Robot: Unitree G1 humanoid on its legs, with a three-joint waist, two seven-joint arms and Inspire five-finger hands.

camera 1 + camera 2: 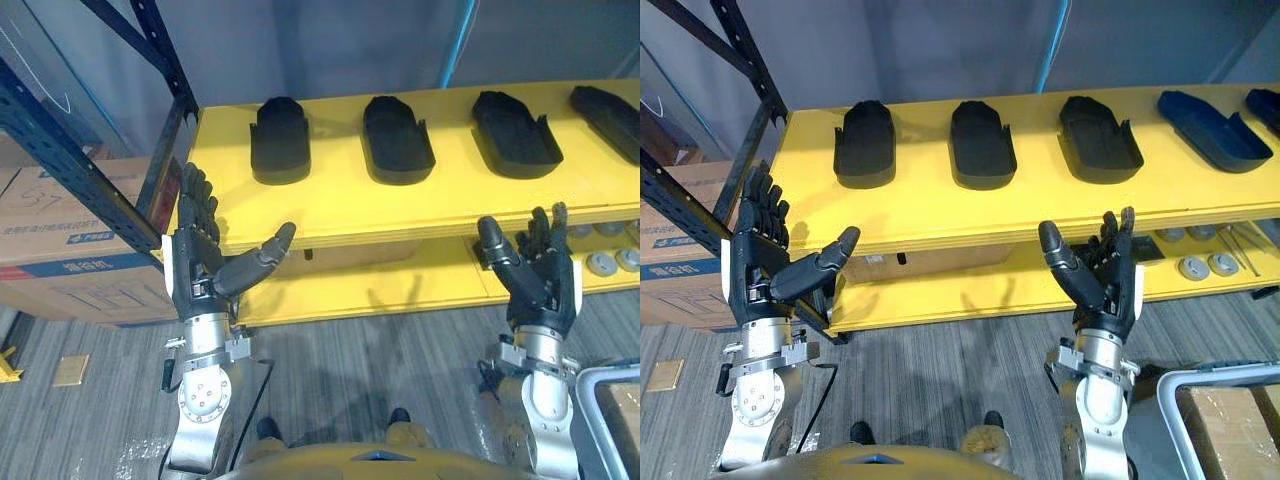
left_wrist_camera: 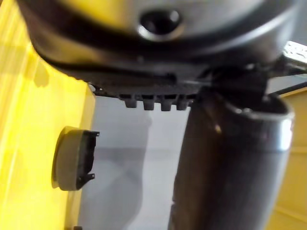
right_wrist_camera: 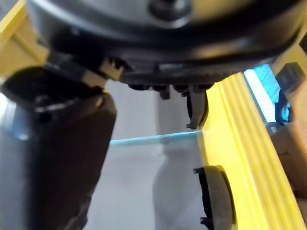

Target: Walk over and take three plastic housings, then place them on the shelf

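Several black plastic housings lie in a row on the yellow shelf [image 1: 330, 205]: one at the left [image 1: 280, 140], one in the middle [image 1: 398, 140], one further right [image 1: 515, 135]. My left hand [image 1: 195, 260] is raised in front of the shelf's left front edge, open, fingers straight, thumb out, holding nothing. My right hand [image 1: 540, 275] is up below the front edge on the right, open and empty too. In the left wrist view a housing [image 2: 72, 158] shows past the thumb [image 2: 225, 163]. The right wrist view shows another housing [image 3: 218, 196] on the shelf.
A dark blue rack upright [image 1: 90, 180] slants along the shelf's left end, with cardboard boxes [image 1: 70, 230] behind it. Round grey parts [image 1: 605, 262] lie on the lower yellow shelf at the right. A grey-rimmed bin [image 1: 610, 400] stands at the lower right.
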